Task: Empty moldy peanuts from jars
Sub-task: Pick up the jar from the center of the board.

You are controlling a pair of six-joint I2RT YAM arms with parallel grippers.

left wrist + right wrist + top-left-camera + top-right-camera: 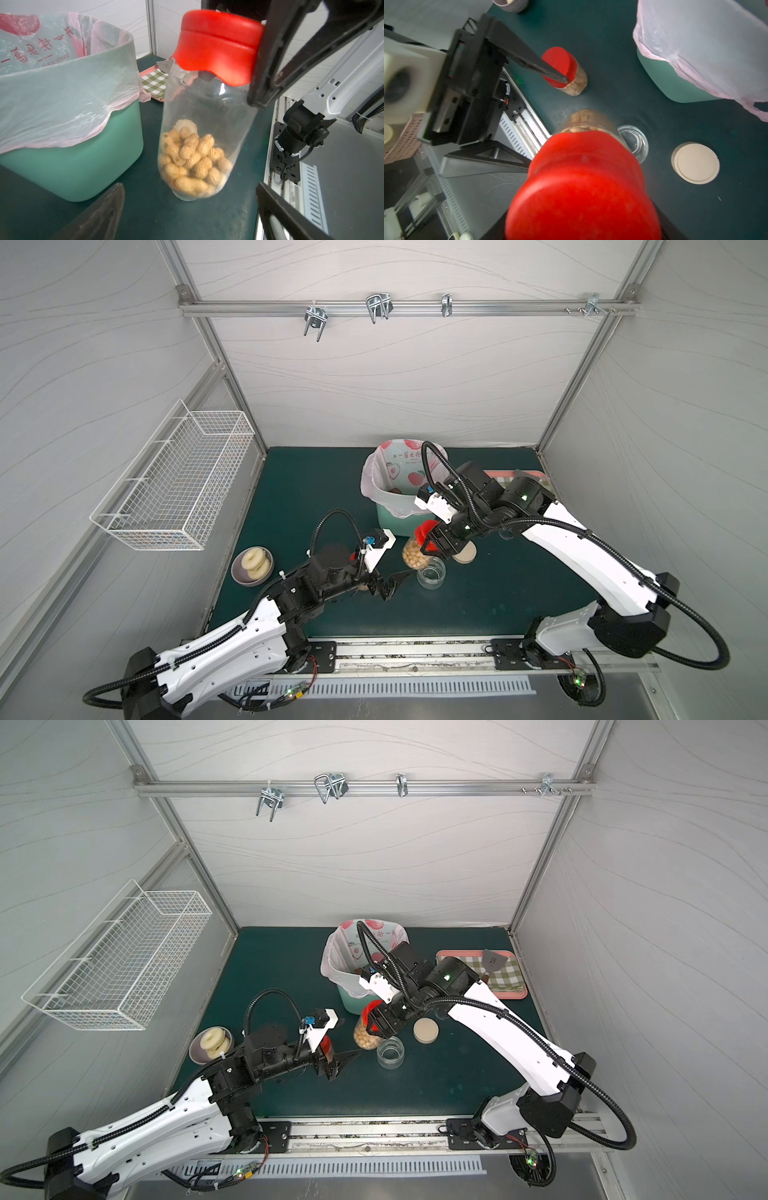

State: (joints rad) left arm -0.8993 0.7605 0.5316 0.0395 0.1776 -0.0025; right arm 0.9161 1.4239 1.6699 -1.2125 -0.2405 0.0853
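My right gripper (pixel 430 543) is shut on the red lid (pixel 216 45) of a clear jar (pixel 415 558), which tilts just in front of the bin. The jar is roughly a third full of moldy peanuts (pixel 191 158). To its left my left gripper (pixel 397 585) stands open and empty, its fingers (pixel 99 216) short of the jar. A second red-lidded jar (pixel 564 68) with peanuts stands behind the left wrist, mostly hidden in both top views. A short empty jar (pixel 431 572) sits lidless next to the held jar, and its beige lid (pixel 464 552) lies flat on the mat.
A mint-green bin (pixel 395 518) lined with a pink printed bag stands behind the jars. A grey bowl of donuts (pixel 252 566) is at the left. A pink tray with a checked cloth (pixel 494 973) lies at the back right. A wire basket (pixel 178 485) hangs on the left wall.
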